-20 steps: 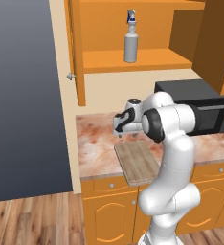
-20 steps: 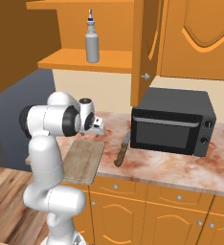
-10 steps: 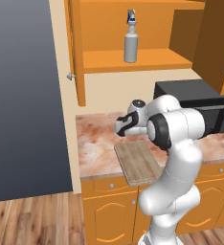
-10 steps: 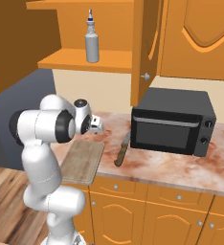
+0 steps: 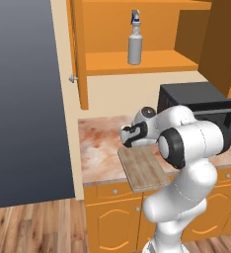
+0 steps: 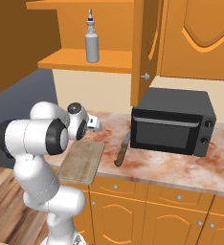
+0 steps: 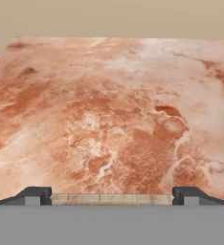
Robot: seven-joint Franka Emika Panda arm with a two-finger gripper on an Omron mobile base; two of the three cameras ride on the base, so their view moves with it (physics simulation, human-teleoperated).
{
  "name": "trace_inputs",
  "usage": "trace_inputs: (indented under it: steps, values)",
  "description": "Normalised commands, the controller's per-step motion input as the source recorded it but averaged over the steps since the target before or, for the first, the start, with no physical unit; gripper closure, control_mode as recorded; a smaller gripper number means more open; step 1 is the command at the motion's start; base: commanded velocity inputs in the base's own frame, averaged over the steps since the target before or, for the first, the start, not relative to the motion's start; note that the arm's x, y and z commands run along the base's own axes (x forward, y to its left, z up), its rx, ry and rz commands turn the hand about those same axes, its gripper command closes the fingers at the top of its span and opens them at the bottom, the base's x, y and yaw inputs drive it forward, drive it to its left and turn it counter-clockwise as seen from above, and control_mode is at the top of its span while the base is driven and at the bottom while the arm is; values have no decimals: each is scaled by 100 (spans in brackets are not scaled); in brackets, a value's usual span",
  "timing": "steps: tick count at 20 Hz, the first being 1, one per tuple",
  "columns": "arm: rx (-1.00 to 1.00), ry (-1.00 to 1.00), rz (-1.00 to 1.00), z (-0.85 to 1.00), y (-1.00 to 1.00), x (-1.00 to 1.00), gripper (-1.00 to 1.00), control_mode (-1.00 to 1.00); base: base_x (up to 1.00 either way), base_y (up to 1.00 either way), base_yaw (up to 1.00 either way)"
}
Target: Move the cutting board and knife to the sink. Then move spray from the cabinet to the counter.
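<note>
Board (image 5: 142, 168) is lying flat on the counter (image 5: 100, 150), front edge overhanging the counter lip a bit, per both base views. In hand view its far edge (image 7: 111, 198) is showing as a thin pale strip between my fingertips (image 7: 35, 195), w/ bare marbled stone beyond. Knife (image 6: 122, 150) is resting on the counter just beside the board, btwn board and microwave (image 6: 173, 122), blade pointing toward the wall, handle toward the front edge. Spray (image 5: 134, 40) is standing upright on the shelf of the cabinet (image 5: 137, 62), doors swung open, well above the work area.

My gripper (image 5: 124, 136) is hovering over the back end of the board, not touching it as far as I can tell. My fingers are spread wide, one at each side of hand view, nothing pinched btwn them. Orange base cabinets (image 6: 166, 206) are sitting under the counter.
</note>
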Motion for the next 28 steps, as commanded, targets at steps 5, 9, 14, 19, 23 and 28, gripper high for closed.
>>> trace_inputs:
  steps: [5,9,14,19,23,28]
  values:
    - [1,-5,0,49,1,0,-100,-100,0,0,0]
    - [1,0,0,49,1,-9,-100,-100,0,0,0]
    - [1,0,-1,31,0,-36,-100,-100,0,0,0]
    - [1,-1,-4,24,6,-40,-100,-100,0,0,0]
    - [0,2,-2,32,2,-35,-100,-100,0,0,0]
    - [0,8,0,22,0,-44,-100,-100,0,0,0]
